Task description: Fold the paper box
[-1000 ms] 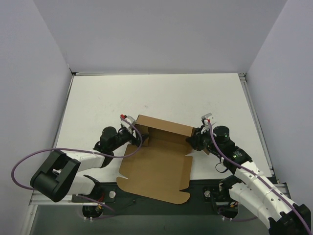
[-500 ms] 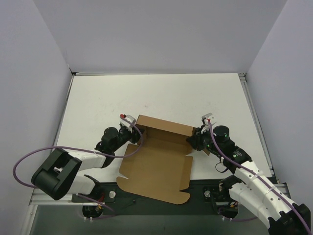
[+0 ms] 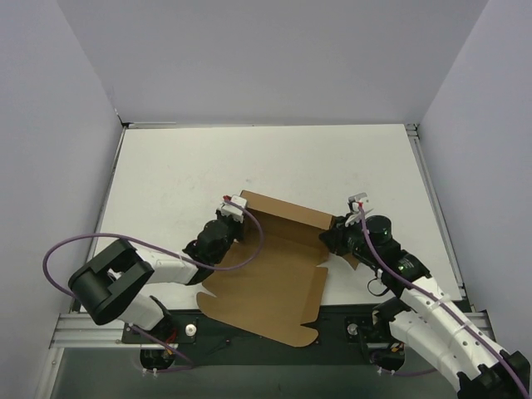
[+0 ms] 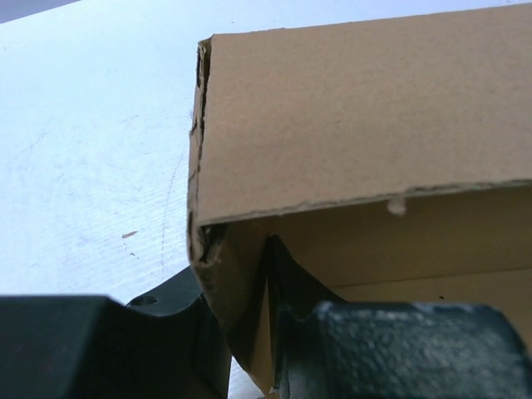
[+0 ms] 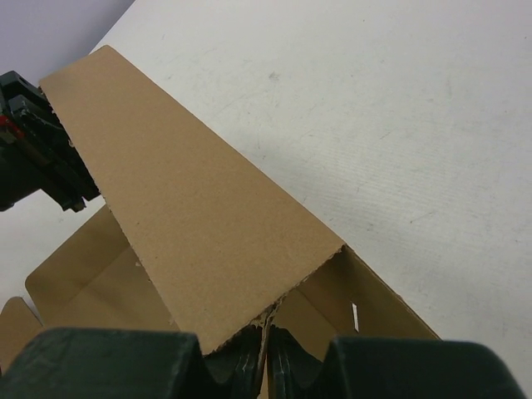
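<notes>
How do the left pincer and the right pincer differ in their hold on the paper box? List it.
The left pincer straddles the left end of the raised wall of the paper box; the right pincer takes the right end. The right pincer is shut on a thin edge; whether the left pincer clamps its folded corner is unclear. Both meet that same wall.

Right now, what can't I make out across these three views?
- Left wrist view: whether the left claw has fully pinched the paper box wall. The contact is in shadow and cut off by the bottom edge.
- Right wrist view: most of the box's flat panel, hidden behind the raised wall and the right claw.
- Top view: where each claw's tips meet the box. The claws' own bodies cover them.
</notes>
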Controlling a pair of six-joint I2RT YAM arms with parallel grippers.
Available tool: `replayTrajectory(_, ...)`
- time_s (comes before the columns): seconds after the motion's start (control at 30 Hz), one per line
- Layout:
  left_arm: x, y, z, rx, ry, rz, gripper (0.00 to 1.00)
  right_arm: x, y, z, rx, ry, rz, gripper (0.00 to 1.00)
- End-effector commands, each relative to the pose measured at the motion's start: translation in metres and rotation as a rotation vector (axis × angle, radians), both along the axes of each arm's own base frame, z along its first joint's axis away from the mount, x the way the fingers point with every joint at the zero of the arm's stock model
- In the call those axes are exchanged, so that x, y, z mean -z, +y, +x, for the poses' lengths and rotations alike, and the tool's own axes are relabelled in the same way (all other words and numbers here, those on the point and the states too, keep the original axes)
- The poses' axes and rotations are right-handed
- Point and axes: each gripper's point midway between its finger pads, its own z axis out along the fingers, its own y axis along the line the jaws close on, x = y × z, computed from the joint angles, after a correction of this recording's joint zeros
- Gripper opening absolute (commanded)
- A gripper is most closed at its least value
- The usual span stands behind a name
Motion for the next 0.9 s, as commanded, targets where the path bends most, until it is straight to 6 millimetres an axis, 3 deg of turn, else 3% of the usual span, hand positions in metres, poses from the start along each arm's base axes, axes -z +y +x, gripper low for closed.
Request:
replayTrajectory(0.0, 0.01, 0.02, 0.01, -0.13, 0.004, 0.137, 0.27, -0.008, -0.002, 0.0, 0.022, -0.017, 0.012, 0.1)
replayTrajectory(0.33, 0.003, 0.026, 0.014, -0.268, -0.034, 0.232, 0.23, -0.009, -0.006, -0.002, 0.038, -0.011, 0.004, 0.1)
replayTrajectory(0.67, 0.008, 0.029, 0.014, -0.349, -0.039, 0.284, 0.22, -0.015, -0.007, -0.004, 0.038, -0.024, 0.011, 0.1)
replayTrajectory(0.87, 0.01, 0.025, 0.012, -0.328, -0.024, 0.293, 0.22, -0.018, -0.008, -0.004, 0.043, -0.027, 0.012, 0.1)
